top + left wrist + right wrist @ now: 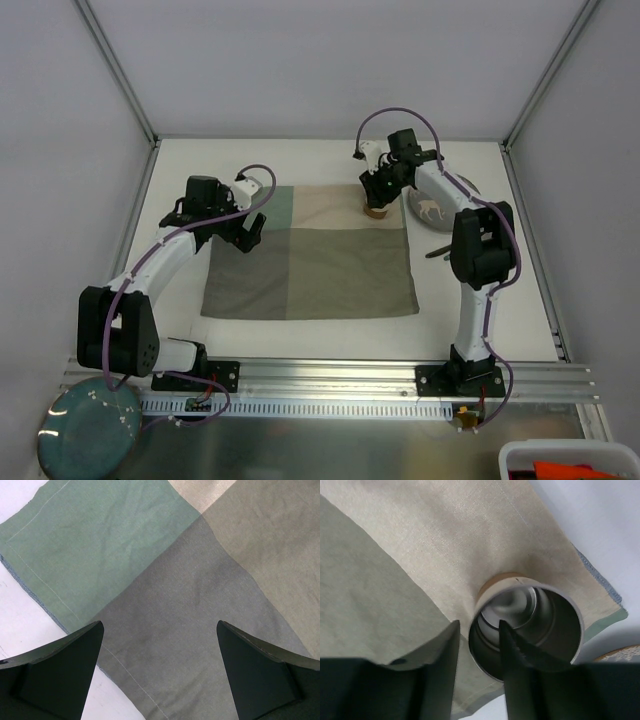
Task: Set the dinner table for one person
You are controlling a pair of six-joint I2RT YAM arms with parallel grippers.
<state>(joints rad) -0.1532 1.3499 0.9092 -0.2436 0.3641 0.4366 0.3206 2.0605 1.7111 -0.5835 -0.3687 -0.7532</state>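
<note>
The white dinner table (480, 310) carries a green-and-beige patchwork mat (310, 265) in its middle. A metal cup (376, 208) with a tan base stands upright on the mat's far right corner. My right gripper (378, 195) is over it. In the right wrist view my right gripper (478, 624) straddles the rim of the cup (550, 625), one finger inside and one outside, with gaps on both sides of the wall. My left gripper (248, 232) is open and empty over the mat's left part, shown in the left wrist view (160, 625) above the cloth (165, 580).
A plate (432, 210) with an animal picture lies right of the cup, partly behind the right arm. A dark utensil (437, 250) lies by the mat's right edge. A teal plate (88, 430) and a white bin (570, 460) sit off the table in front.
</note>
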